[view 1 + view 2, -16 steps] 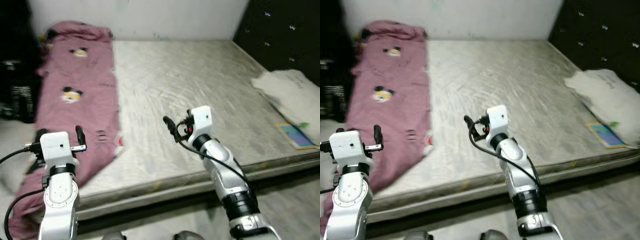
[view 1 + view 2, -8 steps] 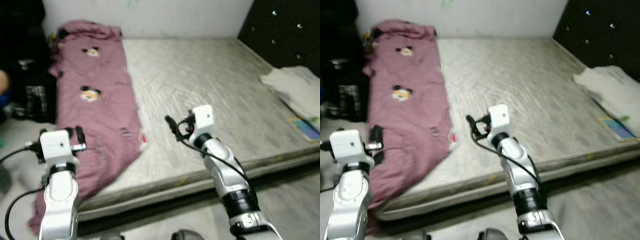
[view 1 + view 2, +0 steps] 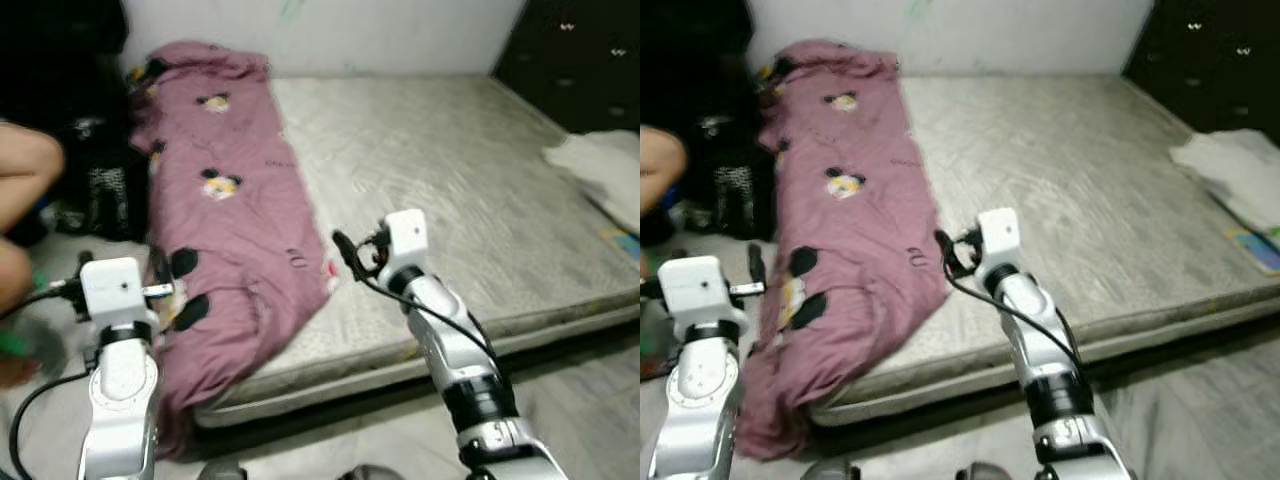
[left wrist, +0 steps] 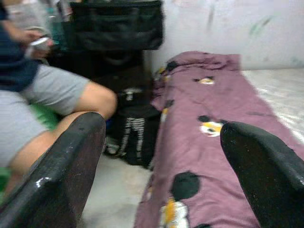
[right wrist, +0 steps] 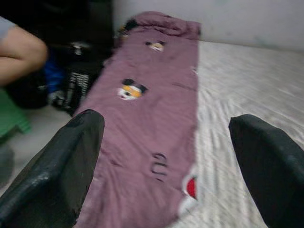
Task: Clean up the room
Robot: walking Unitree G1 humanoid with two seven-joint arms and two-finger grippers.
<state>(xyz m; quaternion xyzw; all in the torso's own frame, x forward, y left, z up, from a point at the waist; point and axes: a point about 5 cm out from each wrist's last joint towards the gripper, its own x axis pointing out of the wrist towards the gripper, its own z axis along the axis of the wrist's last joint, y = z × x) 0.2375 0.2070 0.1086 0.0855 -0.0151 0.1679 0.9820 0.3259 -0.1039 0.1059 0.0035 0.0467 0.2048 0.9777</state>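
Item: purple blanket (image 3: 235, 215), cartoon-printed, laid along the left edge of the bare mattress (image 3: 450, 190), its near end spilling over the near-left corner toward the floor. Judged soft, light, limp; it will sag and drag, so best pinched at the hanging corner or edge. Left gripper (image 4: 161, 156) and right gripper (image 5: 166, 156) both spread wide, empty, raised before the bed. The left wrist view adds a seated person's leg (image 4: 71, 102) and a black bag (image 4: 135, 137); the eye views add white bedding (image 3: 600, 170) at the right edge.

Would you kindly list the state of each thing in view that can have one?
Pink blanket: spread along the mattress's left side, one end hanging over the edge.
Mattress: bare.
White cloth: crumpled, on the mattress's right edge.
Left gripper: jaws open, empty.
Right gripper: jaws open, empty.
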